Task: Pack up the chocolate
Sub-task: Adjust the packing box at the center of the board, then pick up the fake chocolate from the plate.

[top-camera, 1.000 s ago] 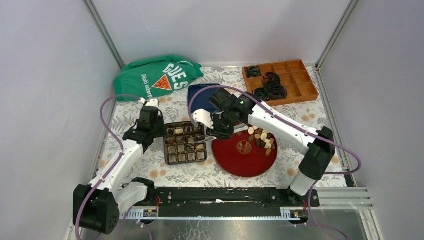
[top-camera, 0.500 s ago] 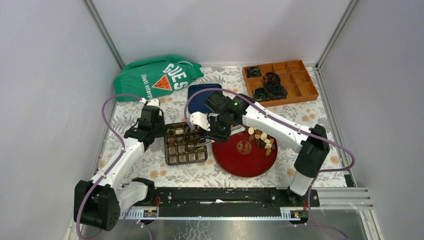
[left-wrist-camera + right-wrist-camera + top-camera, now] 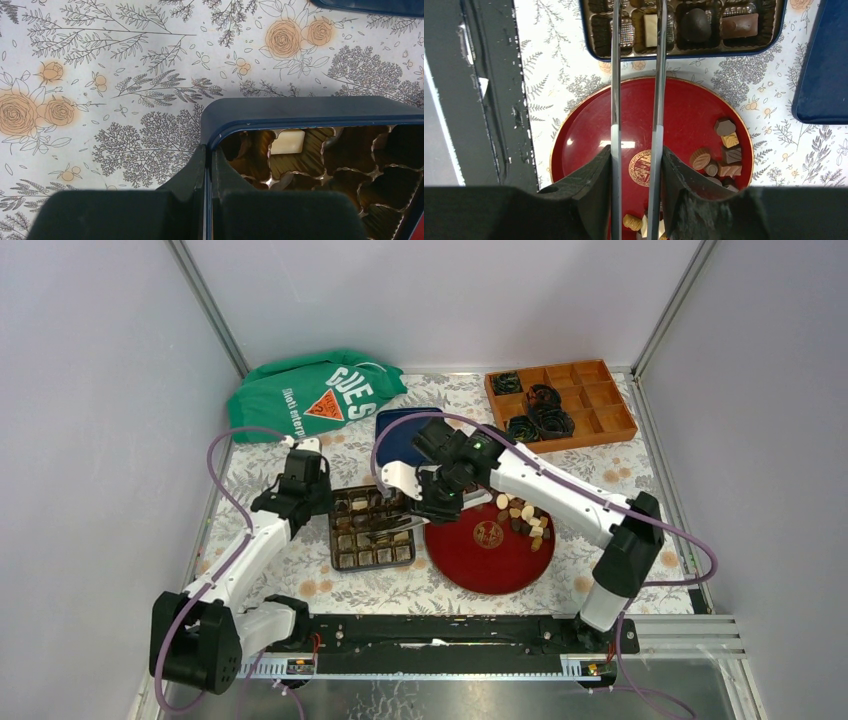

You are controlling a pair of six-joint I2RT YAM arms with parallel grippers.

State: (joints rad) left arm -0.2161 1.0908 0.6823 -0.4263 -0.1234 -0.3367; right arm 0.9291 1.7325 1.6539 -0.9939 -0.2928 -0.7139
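The chocolate [image 3: 522,515] lies as several brown and cream pieces on the right side of the red plate [image 3: 478,565], and shows in the right wrist view [image 3: 720,156] too. More pieces sit in cells of the dark blue box [image 3: 370,530]. My right gripper [image 3: 428,502] [image 3: 636,155] is shut on metal tongs [image 3: 614,75], which reach over the box [image 3: 684,54]; their tips are cut off by the frame's top. A cream piece [image 3: 651,30] lies between the tong arms. My left gripper [image 3: 318,502] [image 3: 206,150] is shut on the box's rim [image 3: 300,107] at its corner.
A dark blue lid [image 3: 402,435] lies behind the box. A green shirt [image 3: 315,390] is at the back left. An orange divided tray [image 3: 590,400] with black coiled cables is at the back right. A black rail [image 3: 450,635] runs along the near edge.
My right gripper with the tongs has barely moved. The left gripper has kept its hold on the box rim.
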